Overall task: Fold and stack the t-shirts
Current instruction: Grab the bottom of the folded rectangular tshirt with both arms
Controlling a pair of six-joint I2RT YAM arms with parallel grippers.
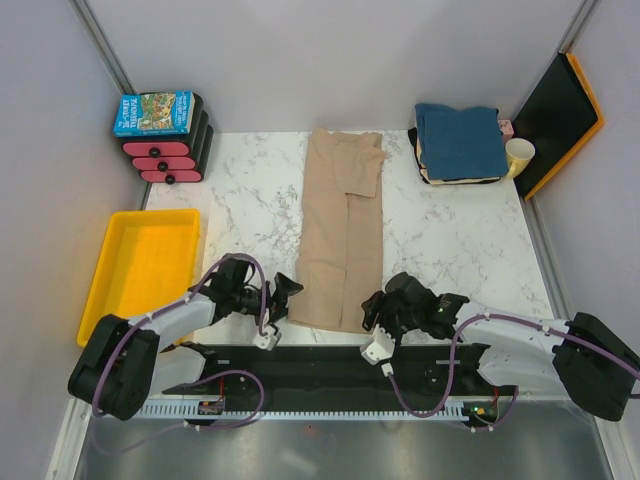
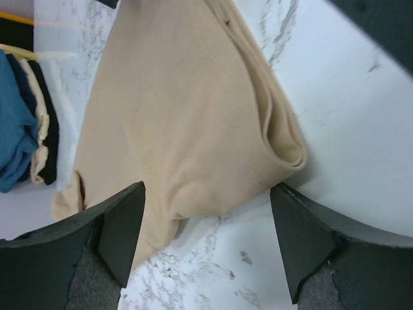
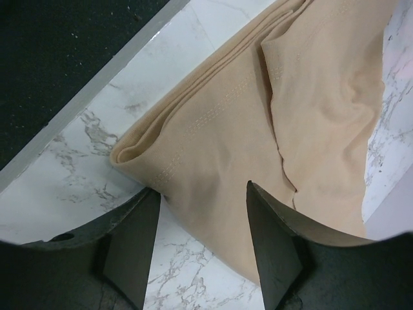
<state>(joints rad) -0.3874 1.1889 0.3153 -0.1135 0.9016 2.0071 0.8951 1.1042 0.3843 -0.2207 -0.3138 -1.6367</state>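
At the far left, a yellow tray (image 1: 145,262) sits off the edge of the marble surface (image 1: 455,250), and a blue picture-covered box (image 1: 155,112) rests on a black-and-red rack behind it. Both are well apart from the cloth and I judge they play no part in this step.

My left fingers (image 2: 122,232) are spread wide and hold nothing. They hang just over the near left corner of the tan t-shirt (image 1: 340,235), whose rounded fold edge lies in the gap ahead of them. The shirt lies in the middle of the surface, already doubled lengthwise into a long strip that runs from the far edge toward me. That narrow shape is why I come at it from the short near end: as I see it, the next fold brings this end up toward the far one.

My right fingers (image 3: 132,242) match the left at the near right corner, also parted and empty. The layered edge and its stitched hem line show between them. With one set of fingers at each corner, the end should lift evenly rather than twist.

At the far right, the teal t-shirt (image 1: 460,140) tops a folded stack, with cream and dark layers under it, beside a pale cup (image 1: 520,155). I take that stack to be where the tan shirt goes once folded.
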